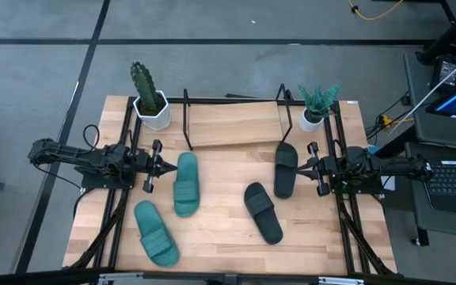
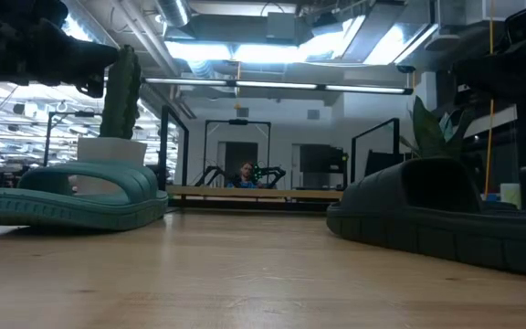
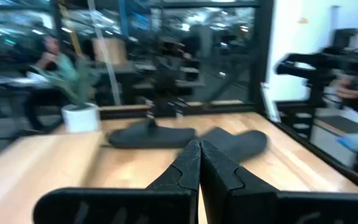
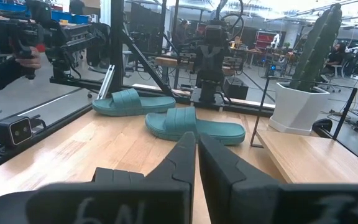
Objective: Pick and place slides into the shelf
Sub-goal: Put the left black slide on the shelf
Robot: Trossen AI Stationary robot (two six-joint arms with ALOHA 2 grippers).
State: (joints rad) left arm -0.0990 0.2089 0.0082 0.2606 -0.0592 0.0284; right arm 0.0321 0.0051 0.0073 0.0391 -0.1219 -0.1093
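Note:
Two teal slides lie flat on their soles on the table: one (image 1: 186, 184) left of centre, one (image 1: 156, 233) near the front left. Two black slides lie flat too: one (image 1: 285, 169) right of centre, one (image 1: 263, 211) nearer the front. The shelf (image 1: 232, 123), black rods with a light board, stands at the table's far edge and holds nothing. My left gripper (image 1: 168, 167) is shut and empty, above the table beside the left teal slide's far end. My right gripper (image 1: 299, 167) is shut and empty, beside the far black slide.
A cactus in a white pot (image 1: 149, 101) stands at the shelf's left end, and a green plant in a white pot (image 1: 315, 109) at its right end. Black frame rails (image 1: 117, 214) run along both table sides. A person's hand (image 4: 27, 59) shows beyond the table.

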